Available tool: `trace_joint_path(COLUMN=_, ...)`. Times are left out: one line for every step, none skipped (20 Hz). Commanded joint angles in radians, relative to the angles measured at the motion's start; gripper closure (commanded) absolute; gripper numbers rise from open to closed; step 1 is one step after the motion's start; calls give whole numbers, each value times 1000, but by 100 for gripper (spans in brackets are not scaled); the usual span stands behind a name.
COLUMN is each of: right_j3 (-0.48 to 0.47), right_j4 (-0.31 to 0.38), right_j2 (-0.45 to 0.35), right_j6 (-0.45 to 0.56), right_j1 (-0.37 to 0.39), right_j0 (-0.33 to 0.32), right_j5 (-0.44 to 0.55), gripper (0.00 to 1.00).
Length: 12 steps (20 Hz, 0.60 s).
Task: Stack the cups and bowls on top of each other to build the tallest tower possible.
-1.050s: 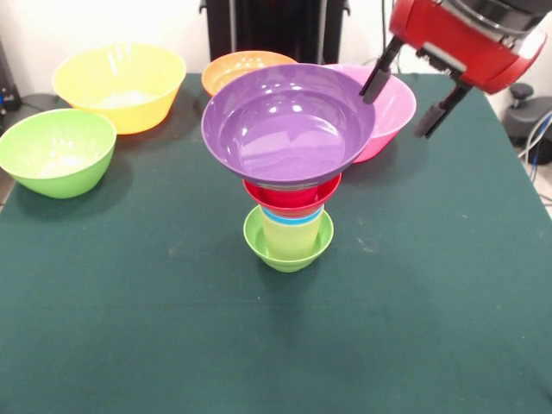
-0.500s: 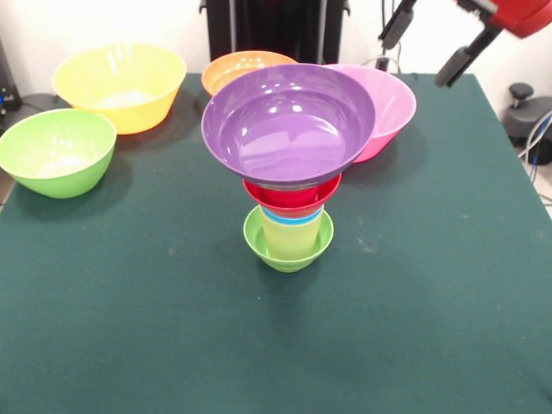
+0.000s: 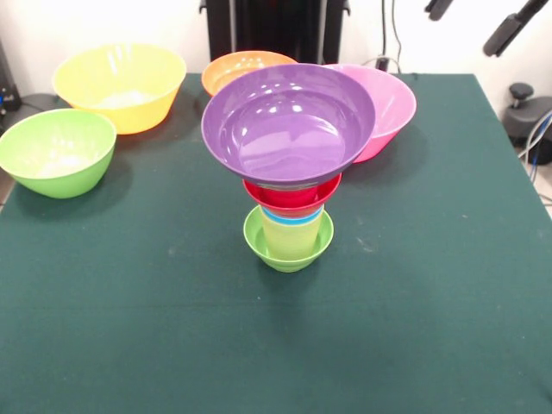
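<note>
The tower stands mid-table in the front view. A small lime-green bowl (image 3: 259, 241) is its base, holding a pale yellow cup (image 3: 293, 236) with a blue cup's rim (image 3: 293, 219) showing above it. Over these sit a small red bowl (image 3: 291, 193) and a wide purple bowl (image 3: 289, 125) on top, upright. My gripper (image 3: 476, 19) is high at the top right edge, well away from the tower. It is open, with only its two dark fingertips (image 3: 515, 30) showing and nothing between them.
A pink bowl (image 3: 393, 105) sits right behind the tower, partly hidden by the purple bowl. An orange bowl (image 3: 235, 67) is at the back, a large yellow bowl (image 3: 121, 84) at the back left, and a green bowl (image 3: 56, 152) at the left edge.
The gripper has risen from beside the purple bowl's right rim, up and to the right, until only its fingertips show. The tower has not moved.
</note>
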<state>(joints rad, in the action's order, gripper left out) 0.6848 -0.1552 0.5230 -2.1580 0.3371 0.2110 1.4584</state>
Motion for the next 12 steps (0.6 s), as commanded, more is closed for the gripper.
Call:
trace_joint_path(right_j3=239, right_j4=-17, right_j2=-72, right_j6=-260, right_j1=30, right_j0=41, right_j5=-111, gripper=0)
trace_joint_path(right_j3=266, right_j4=-24, right_j2=-75, right_j6=-269, right_j1=37, right_j0=47, right_j5=-132, gripper=0)
trace_joint_path(right_j3=279, right_j4=-25, right_j2=-72, right_j6=-275, right_j1=40, right_j0=52, right_j5=-142, gripper=0)
trace_joint_path(right_j3=297, right_j4=-28, right_j2=-72, right_j6=-283, right_j1=42, right_j0=56, right_j5=-166, gripper=0)
trace_joint_path(right_j3=316, right_j4=-32, right_j2=-73, right_j6=-291, right_j1=45, right_j0=61, right_j5=-189, gripper=0)
trace_joint_path(right_j3=341, right_j4=-35, right_j2=-73, right_j6=-303, right_j1=48, right_j0=68, right_j5=-228, gripper=0)
trace_joint_path(right_j3=359, right_j4=-38, right_j2=-72, right_j6=-308, right_j1=51, right_j0=75, right_j5=-247, gripper=0)
trace_joint_path(right_j3=381, right_j4=-38, right_j2=-70, right_j6=-313, right_j1=55, right_j0=83, right_j5=-274, gripper=0)
trace_joint_path(right_j3=392, right_j4=-42, right_j2=-70, right_j6=-314, right_j1=57, right_j0=86, right_j5=-288, gripper=0)
trace_joint_path(right_j3=410, right_j4=-42, right_j2=-71, right_j6=-313, right_j1=60, right_j0=89, right_j5=-312, gripper=0)
trace_joint_path(right_j3=429, right_j4=-43, right_j2=-73, right_j6=-312, right_j1=63, right_j0=92, right_j5=-336, gripper=0)
trace_joint_path(right_j3=461, right_j4=-41, right_j2=-77, right_j6=-309, right_j1=70, right_j0=99, right_j5=-377, gripper=0)
